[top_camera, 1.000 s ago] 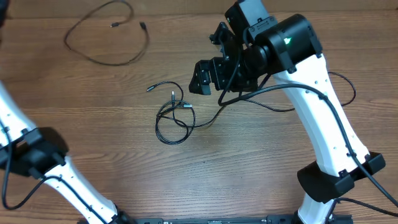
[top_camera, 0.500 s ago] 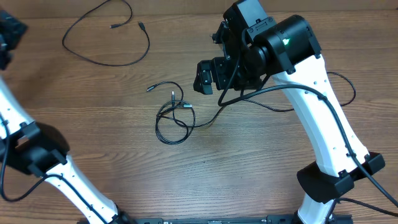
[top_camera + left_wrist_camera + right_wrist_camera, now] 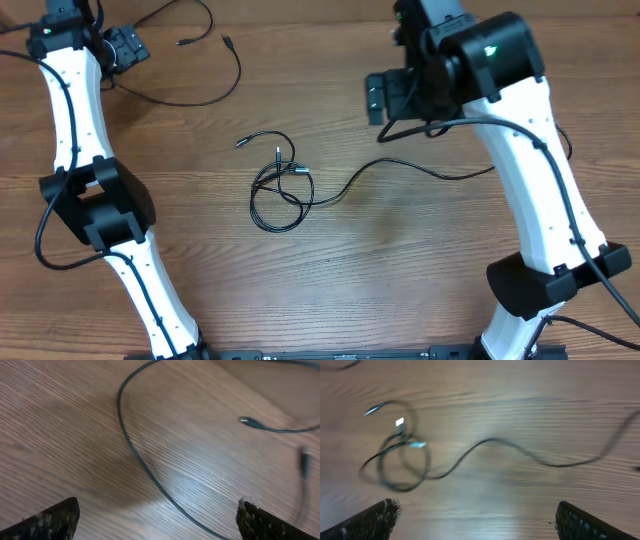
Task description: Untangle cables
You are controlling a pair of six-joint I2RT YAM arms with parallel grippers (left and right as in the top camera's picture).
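Note:
A tangle of thin black cables (image 3: 279, 190) with silver plug tips lies at the table's middle; one strand (image 3: 400, 170) trails right from it. The right wrist view shows the tangle (image 3: 400, 455) and the strand (image 3: 520, 452). A separate black cable loop (image 3: 200, 85) lies at the far left, its two plug ends inside the loop; it also shows in the left wrist view (image 3: 145, 465). My left gripper (image 3: 128, 48) is open and empty above this loop's left part. My right gripper (image 3: 378, 97) is open and empty, raised to the right of the tangle.
The table is bare brown wood (image 3: 400, 260). The right arm's thicker black wiring (image 3: 540, 150) loops over the table at the right. Both white arm bases stand at the front edge.
The left arm swung in from the left edge to the far-left cable loop. The right gripper moved right, away from the tangle. The cables have not moved.

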